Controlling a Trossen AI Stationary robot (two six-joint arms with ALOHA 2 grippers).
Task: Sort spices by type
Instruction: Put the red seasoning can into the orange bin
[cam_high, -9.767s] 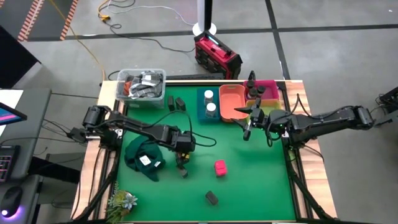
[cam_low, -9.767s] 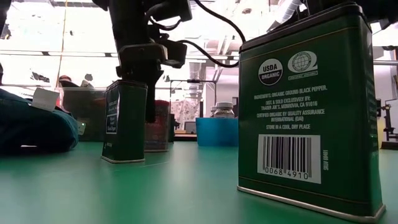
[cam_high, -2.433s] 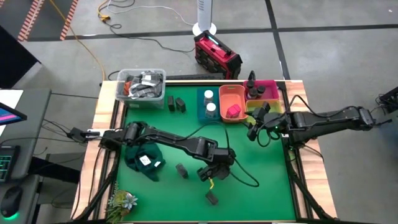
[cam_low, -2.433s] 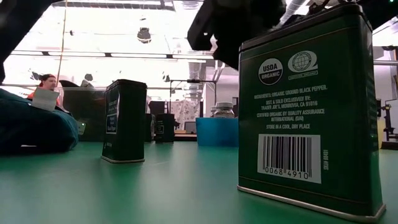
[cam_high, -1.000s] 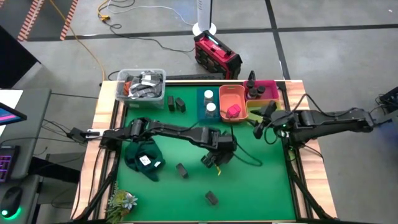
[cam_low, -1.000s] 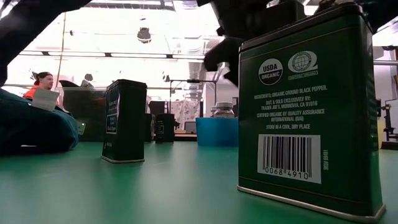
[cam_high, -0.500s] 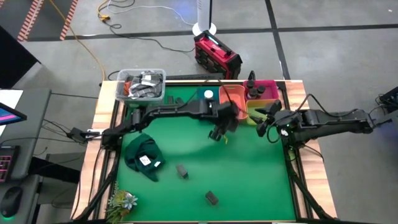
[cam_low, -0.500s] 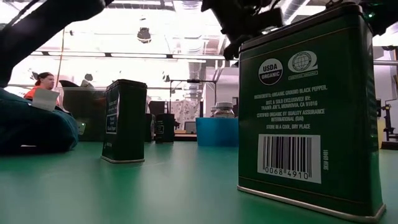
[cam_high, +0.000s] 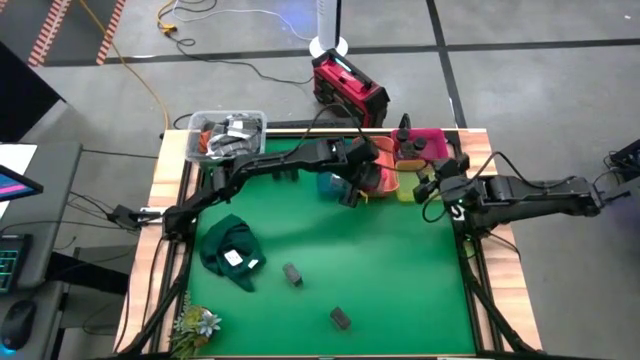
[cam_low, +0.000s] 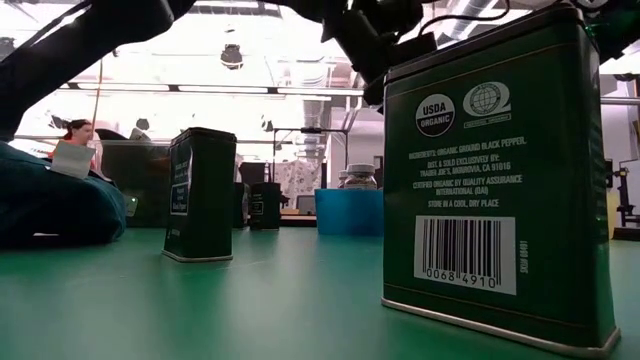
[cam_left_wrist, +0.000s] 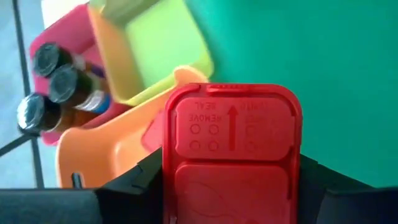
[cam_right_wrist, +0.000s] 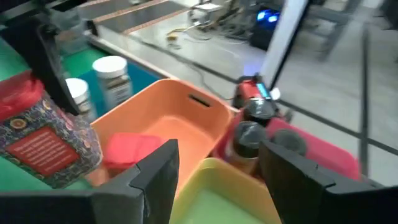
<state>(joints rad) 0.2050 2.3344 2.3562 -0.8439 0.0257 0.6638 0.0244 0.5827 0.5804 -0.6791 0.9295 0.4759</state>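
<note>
Low view: big dark green rectangular tin (cam_low: 495, 170), barcode label, nearest on green tabletop (cam_low: 250, 300); second tin (cam_low: 201, 194) farther back. High view: both tins stand on open tabletop, well short of orange bin (cam_high: 375, 165). Left hand (cam_high: 352, 192) at orange bin's near edge, arm stretched across tabletop, fingers clamped on red-capped patterned spice box (cam_left_wrist: 231, 155); half a second ago it was just short of bin. Right hand (cam_high: 432, 187) beside yellow-green bin (cam_high: 411, 186), fingers apart, nothing held. Dark round jars (cam_left_wrist: 53, 84) in pink bin beyond.
</note>
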